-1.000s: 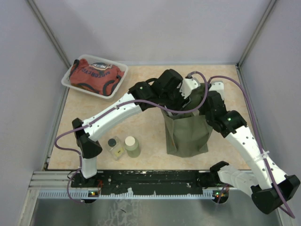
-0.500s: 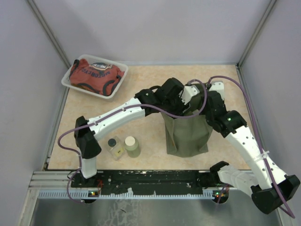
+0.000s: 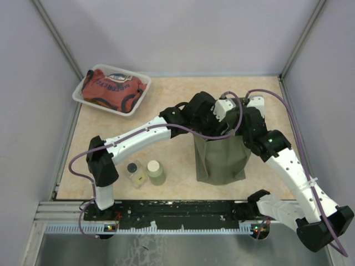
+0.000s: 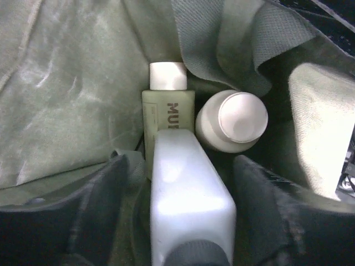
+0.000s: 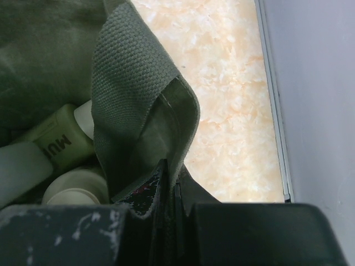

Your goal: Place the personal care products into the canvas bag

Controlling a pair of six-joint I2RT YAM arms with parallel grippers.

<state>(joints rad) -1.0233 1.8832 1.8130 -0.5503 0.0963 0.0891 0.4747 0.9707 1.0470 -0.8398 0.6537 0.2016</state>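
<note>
Between the fingers of the left hand, deep inside the canvas bag, a whitish bottle is lying. The fingers have just been opened and stand apart from it, so it is judged delivered. Just beyond the hand, the MURRAYLE bottle and the cream-beige bottle are seen. The bag rim is kept pinched by the closed right hand. Well to the left of the left hand, a dark-capped bottle and a cream-capped bottle are not yet taken from the table.

"MUR" — dark letters, rest hidden — on the olive-green bottle

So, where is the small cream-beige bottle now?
In the left wrist view, the cream-beige bottle sits inside the olive-green canvas bag, right of the lettered olive-green bottle.
</note>
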